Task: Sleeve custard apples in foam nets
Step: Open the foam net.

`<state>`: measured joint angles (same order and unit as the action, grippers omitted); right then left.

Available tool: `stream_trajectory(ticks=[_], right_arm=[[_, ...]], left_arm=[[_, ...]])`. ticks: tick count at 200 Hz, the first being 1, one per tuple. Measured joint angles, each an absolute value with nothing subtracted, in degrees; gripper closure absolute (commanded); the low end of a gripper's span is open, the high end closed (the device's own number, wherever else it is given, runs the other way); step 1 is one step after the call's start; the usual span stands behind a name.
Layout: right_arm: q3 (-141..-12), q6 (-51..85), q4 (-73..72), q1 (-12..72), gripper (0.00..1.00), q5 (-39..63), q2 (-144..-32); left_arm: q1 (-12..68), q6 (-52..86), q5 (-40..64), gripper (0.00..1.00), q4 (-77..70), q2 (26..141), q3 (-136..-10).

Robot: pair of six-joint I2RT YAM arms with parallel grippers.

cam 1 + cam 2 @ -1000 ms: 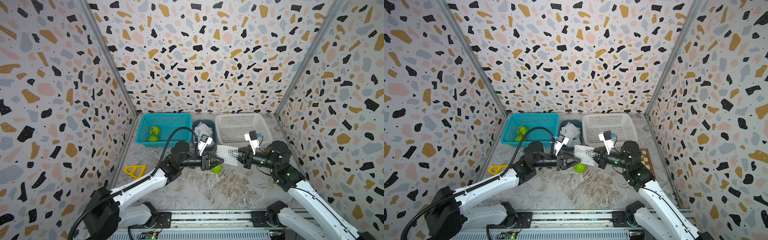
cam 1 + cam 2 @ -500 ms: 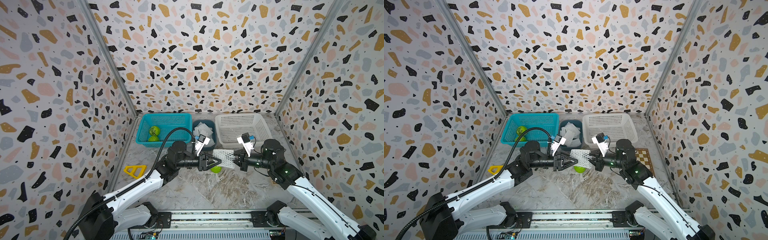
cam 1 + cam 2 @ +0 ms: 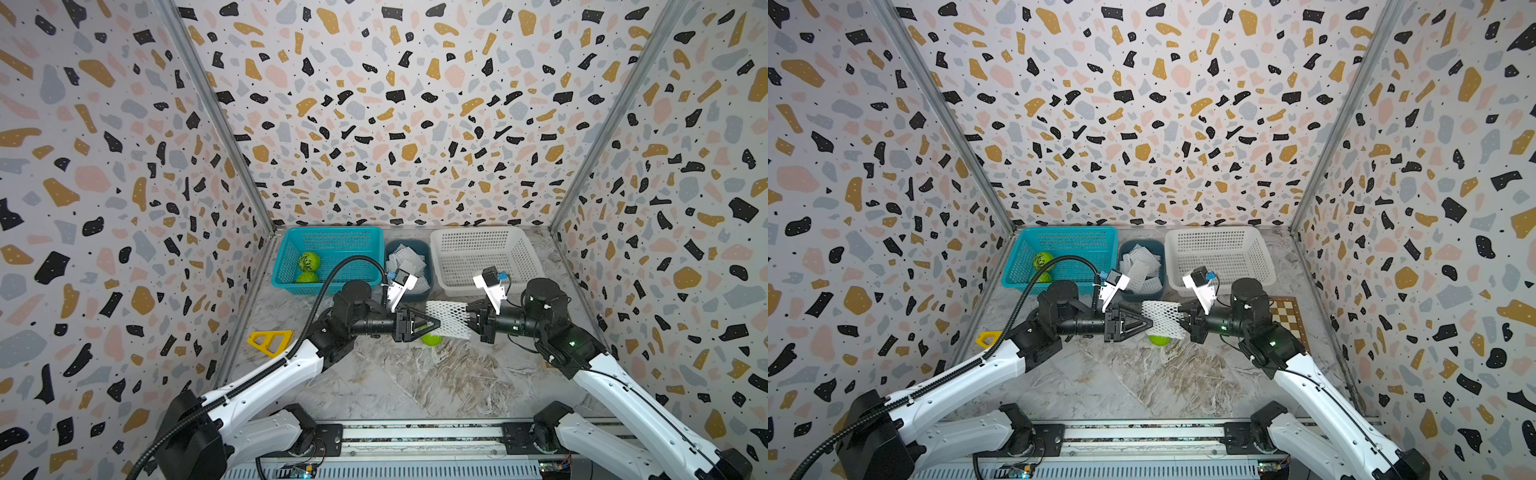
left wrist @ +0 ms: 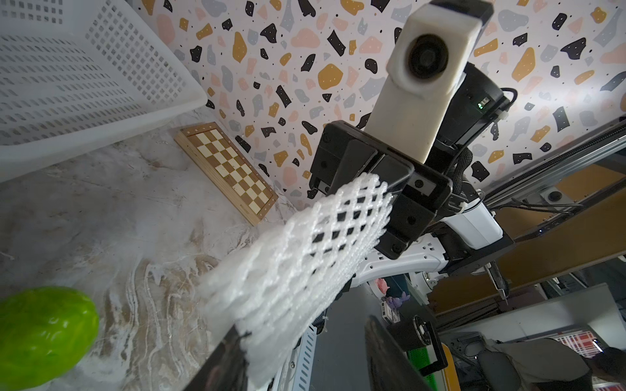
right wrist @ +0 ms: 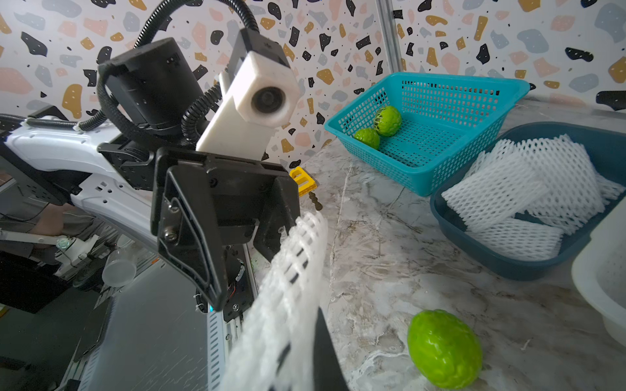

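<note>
Clamping the foam net [image 3: 449,320], right end effector [image 3: 471,322] faces left end effector [image 3: 435,326], whose jaws stand apart.

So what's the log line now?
right claw: shut on foam net | left claw: open at net's other end | custard apple: bare, on table

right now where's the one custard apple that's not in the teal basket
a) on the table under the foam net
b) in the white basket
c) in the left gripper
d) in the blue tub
a: the custard apple lies on the marble table just below the foam net, in no container.
</note>
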<state>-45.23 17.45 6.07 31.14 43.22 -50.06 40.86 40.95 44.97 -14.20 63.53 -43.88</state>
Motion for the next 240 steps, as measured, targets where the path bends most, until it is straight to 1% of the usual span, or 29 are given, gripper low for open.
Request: stream_trajectory(ticks=[9,27,35,43,55,66,91,97,107,120,132,140,151,179,188,208,240], right_arm=[[-45.23,17.43,6.07,31.29,1.00,43.33,-50.24],[-45.23,17.30,6.07,31.66,1.00,43.53,-50.74],[-45.28,17.21,6.07,31.88,1.00,43.68,-51.00],[-45.30,17.06,6.07,32.10,1.00,43.72,-51.24],[-45.32,16.88,6.11,32.29,1.00,43.72,-51.44],[-45.41,16.78,6.28,32.38,1.00,43.64,-51.48],[-46.19,16.64,6.94,32.38,1.00,42.81,-51.44],[-46.37,16.62,6.94,32.38,0.94,42.65,-51.37],[-46.54,16.62,6.94,32.38,0.79,42.30,-51.24],[-46.72,16.67,7.03,32.23,0.70,41.47,-51.20],[-46.76,16.95,7.20,31.66,0.56,40.91,-51.18],[-46.76,17.30,7.31,30.85,0.48,40.62,-51.03],[-46.63,17.96,7.20,28.99,0.42,40.23,-50.52],[-45.12,20.05,6.48,24.77,0.35,39.57,-47.79],[-44.45,20.64,6.20,23.64,0.35,39.38,-46.89],[-42.83,22.65,5.23,21.06,0.35,39.18,-45.60],[-37.34,28.47,-0.97,15.31,0.40,41.82,-45.71]], left_arm=[[40.82,40.93,44.97,0.59,-14.20,63.46,-43.88],[40.77,40.88,45.08,0.64,-14.17,63.51,-43.88],[40.77,40.95,45.19,0.68,-14.20,63.55,-43.88],[40.77,41.12,45.36,0.74,-14.22,63.75,-43.88],[40.77,41.15,45.84,0.87,-14.26,64.20,-43.88],[40.77,41.12,46.24,1.00,-14.20,64.73,-43.88],[40.77,41.08,46.68,1.00,-14.17,65.58,-43.88],[40.77,41.21,46.70,1.00,-14.24,65.67,-43.88],[40.75,41.32,46.72,1.00,-14.37,65.71,-43.88],[40.73,41.54,46.68,1.00,-15.09,65.71,-43.86],[40.53,41.80,46.59,1.00,-15.90,65.65,-43.75],[40.42,42.06,46.48,1.00,-16.58,65.54,-43.46],[40.16,42.54,46.44,1.00,-17.32,65.25,-43.03],[39.31,43.24,46.09,1.00,-18.52,64.45,-42.24],[38.98,43.44,46.02,1.00,-19.03,64.16,-42.02],[38.50,43.97,46.00,1.00,-19.90,63.72,-41.82],[38.06,45.52,46.02,1.00,-23.64,63.57,-41.69]])
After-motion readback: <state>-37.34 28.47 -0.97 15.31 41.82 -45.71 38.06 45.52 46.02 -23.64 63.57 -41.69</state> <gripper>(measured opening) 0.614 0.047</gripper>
